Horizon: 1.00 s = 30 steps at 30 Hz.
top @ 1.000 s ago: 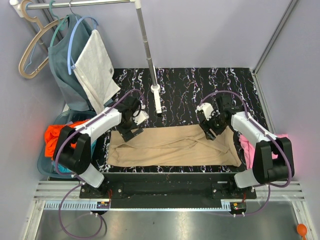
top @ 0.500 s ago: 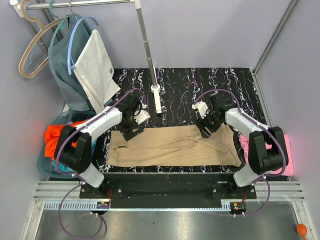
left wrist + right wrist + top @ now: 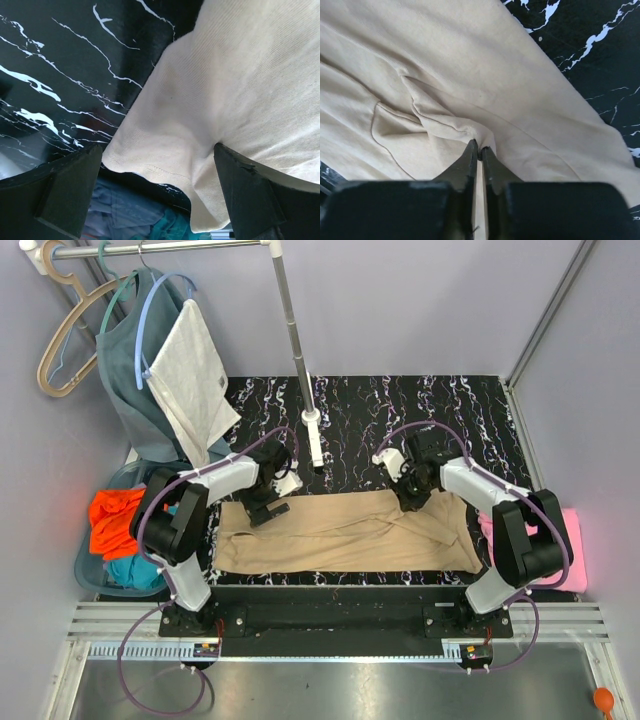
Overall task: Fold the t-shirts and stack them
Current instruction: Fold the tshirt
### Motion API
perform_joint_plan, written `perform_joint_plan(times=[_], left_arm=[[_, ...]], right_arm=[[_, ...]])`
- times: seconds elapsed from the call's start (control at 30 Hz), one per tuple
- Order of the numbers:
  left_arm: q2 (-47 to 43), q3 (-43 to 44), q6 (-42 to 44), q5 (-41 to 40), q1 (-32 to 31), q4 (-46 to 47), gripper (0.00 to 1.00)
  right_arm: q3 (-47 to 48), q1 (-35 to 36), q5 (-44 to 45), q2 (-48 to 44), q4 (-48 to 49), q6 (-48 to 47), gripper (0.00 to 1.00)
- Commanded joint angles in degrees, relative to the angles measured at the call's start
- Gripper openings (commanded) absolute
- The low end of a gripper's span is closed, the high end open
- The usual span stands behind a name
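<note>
Tan shirt (image 3: 340,535) lies spread along the table's (image 3: 400,410) near edge. Right gripper (image 3: 479,150) is pinched tight on a raised fold near its far edge. Left gripper (image 3: 157,152) is spread wide at the shirt's left corner, gripping nothing. Pink shirt (image 3: 570,530) lies off the table's right side. Orange shirt (image 3: 112,520) and teal shirt (image 3: 130,570) sit in the basket (image 3: 85,575) on the left.

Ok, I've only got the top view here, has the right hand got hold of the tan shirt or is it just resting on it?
Observer: It's gripping. The right wrist view shows the right hand shut on a pinched fold of the tan t-shirt.
Operator: And the left hand?
Observer: The left hand is wide open over the shirt's corner, at the edge of the table, gripping nothing.
</note>
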Motion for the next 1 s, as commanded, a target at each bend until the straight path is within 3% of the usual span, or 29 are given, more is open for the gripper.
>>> perform_joint_plan(times=[0.0,0.63,0.77,0.8,0.97], left_arm=[[0.83,-1.11,1.30,-3.94,0.05,3.15,0.99],[2.59,4.69,1.04,-6.57,0.05,1.39,0.99],[2.85,5.48,1.04,-6.93,-0.04,1.31,0.99],[2.85,5.66,1.12,-7.01,0.05,1.22,0.99],[3.29,5.92,1.13,-7.54,0.05,1.31,0.99]], right_arm=[[-0.17,1.36,0.50,-1.59,0.68,0.03,0.00],[-1.40,9.88,-3.80,-15.30,-15.40,1.79,0.02],[-1.66,13.48,-8.02,-15.83,-18.66,0.91,0.13],[-1.92,14.62,-8.63,-15.92,-19.36,0.91,0.22],[-1.93,15.34,-7.85,-17.06,-20.07,0.91,0.46]])
